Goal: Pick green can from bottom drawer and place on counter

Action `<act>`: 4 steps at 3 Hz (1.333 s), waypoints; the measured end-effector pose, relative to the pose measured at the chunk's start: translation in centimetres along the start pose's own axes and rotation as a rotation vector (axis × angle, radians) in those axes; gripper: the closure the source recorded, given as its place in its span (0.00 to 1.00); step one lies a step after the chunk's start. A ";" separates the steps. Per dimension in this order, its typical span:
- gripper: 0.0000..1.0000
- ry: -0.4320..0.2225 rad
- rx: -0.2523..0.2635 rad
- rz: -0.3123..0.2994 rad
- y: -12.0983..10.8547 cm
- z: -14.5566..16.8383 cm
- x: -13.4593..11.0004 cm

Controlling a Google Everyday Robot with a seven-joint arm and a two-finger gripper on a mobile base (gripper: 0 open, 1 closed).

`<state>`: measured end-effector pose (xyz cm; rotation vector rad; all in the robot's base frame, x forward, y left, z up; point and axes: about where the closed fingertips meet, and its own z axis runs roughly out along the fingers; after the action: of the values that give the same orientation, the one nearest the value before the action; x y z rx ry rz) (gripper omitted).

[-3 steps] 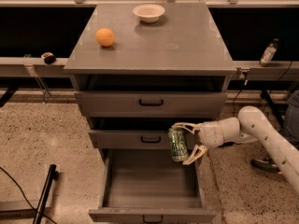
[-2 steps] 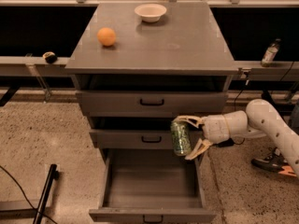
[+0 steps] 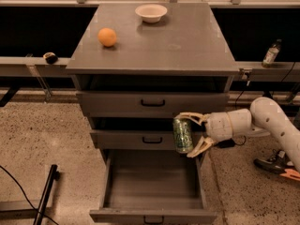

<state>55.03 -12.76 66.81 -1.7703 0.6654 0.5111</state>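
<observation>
End effector (image 3: 185,135) gripping green can (image 3: 182,134), higher over drawer (image 3: 126,215)

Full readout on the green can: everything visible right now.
The green can is slim, metal-looking, with pale markings and a silvery top rim. It is roughly upright in mid-air, clamped in the cream gripper, one finger near its top, one near its bottom. It hangs above the open bottom drawer, before the right end of the middle drawer, below the counter. Nothing else touches it.

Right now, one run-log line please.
phase: lift | tool: shut on green can, over open bottom drawer, right side | counter: can not yet placed
</observation>
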 end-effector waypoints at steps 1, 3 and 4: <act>1.00 0.014 -0.029 -0.125 -4.1 -0.3 -3.0; 1.00 0.038 -0.038 -0.266 -13.7 -1.5 -11.8; 1.00 -0.009 0.099 -0.140 -16.0 -2.5 -11.4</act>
<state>57.17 -9.60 86.30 -1.7060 0.5467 0.3842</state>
